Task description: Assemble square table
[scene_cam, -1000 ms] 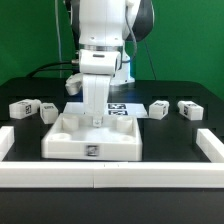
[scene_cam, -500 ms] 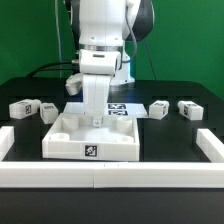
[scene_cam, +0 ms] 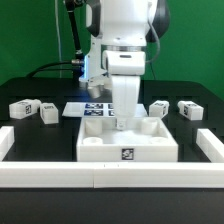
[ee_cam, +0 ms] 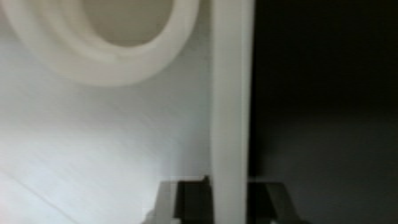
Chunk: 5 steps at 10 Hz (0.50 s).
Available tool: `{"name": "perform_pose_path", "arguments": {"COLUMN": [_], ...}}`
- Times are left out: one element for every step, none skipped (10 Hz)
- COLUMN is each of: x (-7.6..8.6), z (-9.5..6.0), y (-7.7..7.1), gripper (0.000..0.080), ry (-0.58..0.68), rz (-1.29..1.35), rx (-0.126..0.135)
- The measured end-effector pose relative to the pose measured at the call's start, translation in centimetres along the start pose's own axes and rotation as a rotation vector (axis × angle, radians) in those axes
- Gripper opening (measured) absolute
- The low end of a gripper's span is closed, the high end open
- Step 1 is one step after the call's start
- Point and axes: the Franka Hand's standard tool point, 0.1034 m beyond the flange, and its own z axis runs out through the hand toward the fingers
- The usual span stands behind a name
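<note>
The white square table top (scene_cam: 128,143) lies on the black table as a tray with a raised rim and a tag on its front wall. My gripper (scene_cam: 124,121) comes straight down and is shut on the top's back rim. In the wrist view the rim (ee_cam: 231,100) runs as a thin white wall between my two dark fingers (ee_cam: 185,203), and my gripper (ee_cam: 228,200) pinches it. A round socket (ee_cam: 103,40) shows in the top's floor beside it. Two legs (scene_cam: 22,107) (scene_cam: 48,113) lie at the exterior view's left, and two more (scene_cam: 158,108) (scene_cam: 190,109) at its right.
The marker board (scene_cam: 92,108) lies flat behind the table top, partly covered by it. Long white rails border the work area at the front (scene_cam: 110,176), the exterior view's left (scene_cam: 5,138) and right (scene_cam: 211,146). Cables hang behind the arm.
The arm has slid the table top toward the exterior view's right, uncovering more of the marker board. The grip on the rim stays the same and the legs have not moved.
</note>
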Motion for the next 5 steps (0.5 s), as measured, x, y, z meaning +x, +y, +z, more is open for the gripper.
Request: {"name": "perform_pose_path", "arguments": {"x": [2.3,4.2,4.4,4.7,4.7], "z": [-0.1,0.0,0.4,0.5,0.5], "y": [1.7,3.4,3.5,3.6,3.6], "gripper": [0.0051,0.0051,0.0051,0.0051,0.0051], "ry": [0.014,0.025,0.021,0.007,-0.014], "rz": [0.002,-0.007,0.003,0.021,0.032], "rx": [-0.023,-0.042,-0.028,0.007,0.045]}}
